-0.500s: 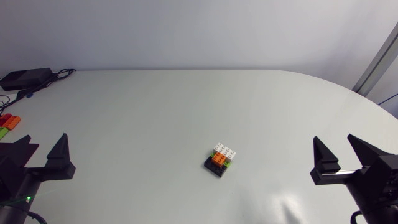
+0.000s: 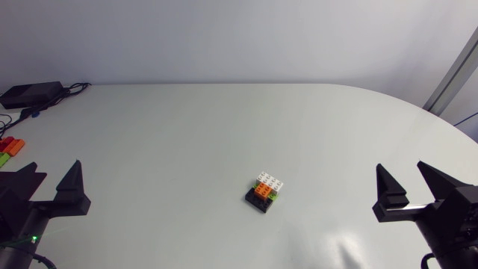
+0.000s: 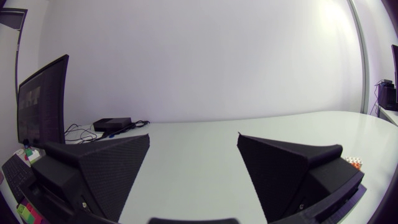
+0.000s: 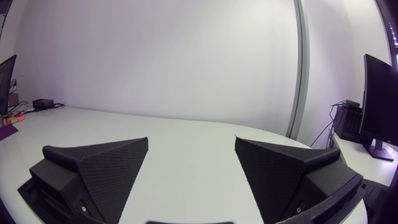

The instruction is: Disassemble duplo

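A small duplo stack (image 2: 266, 190) stands near the middle of the white table (image 2: 187, 134): a black base, green and orange bricks, white bricks on top. My left gripper (image 2: 46, 182) rests at the table's left edge, open and empty, far from the stack. At the right edge my right gripper (image 2: 407, 179) is likewise open with nothing between its fingers. In the left wrist view the left gripper (image 3: 194, 142) shows only bare table between its fingers, and an edge of the stack (image 3: 354, 163) peeks out beside one finger. The right wrist view shows the right gripper (image 4: 191, 146) over bare table; the stack is hidden there.
A black box with cables (image 2: 31, 93) lies at the table's far left corner. Loose red, orange and green bricks (image 2: 9, 147) sit at the left edge, behind the left gripper. Those bricks (image 4: 12, 116) show far off in the right wrist view too.
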You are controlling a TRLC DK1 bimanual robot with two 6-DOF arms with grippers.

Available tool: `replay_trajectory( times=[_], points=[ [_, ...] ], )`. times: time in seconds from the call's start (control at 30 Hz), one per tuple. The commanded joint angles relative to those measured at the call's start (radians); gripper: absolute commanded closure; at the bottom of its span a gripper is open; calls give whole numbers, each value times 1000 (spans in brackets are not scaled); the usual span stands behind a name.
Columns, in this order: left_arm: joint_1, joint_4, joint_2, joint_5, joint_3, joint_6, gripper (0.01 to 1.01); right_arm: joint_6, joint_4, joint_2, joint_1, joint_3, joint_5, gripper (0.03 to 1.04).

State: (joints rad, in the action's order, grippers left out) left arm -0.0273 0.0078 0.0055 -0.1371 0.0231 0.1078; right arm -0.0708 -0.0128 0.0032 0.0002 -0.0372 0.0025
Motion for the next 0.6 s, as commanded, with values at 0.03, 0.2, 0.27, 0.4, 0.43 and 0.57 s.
replay_trajectory(
  times=[0.03,0.2,0.27,0.4,0.43,0.57],
  points=[
    [0,12,-16,2,-25,4,43,-7,19,-8,-5,37,-6,59],
    [36,12,-16,2,-25,-19,43,-3,19,-8,-3,37,-7,59],
    [64,15,-18,2,-25,-22,43,23,19,-9,27,37,-9,59],
    [84,-26,-16,1,67,-33,131,23,39,-9,75,5,-9,59],
    [95,-43,-15,1,101,-33,133,45,94,-3,95,-47,-7,59],
    [136,-54,116,1,281,-33,133,106,140,155,116,-250,5,59]
  ],
)
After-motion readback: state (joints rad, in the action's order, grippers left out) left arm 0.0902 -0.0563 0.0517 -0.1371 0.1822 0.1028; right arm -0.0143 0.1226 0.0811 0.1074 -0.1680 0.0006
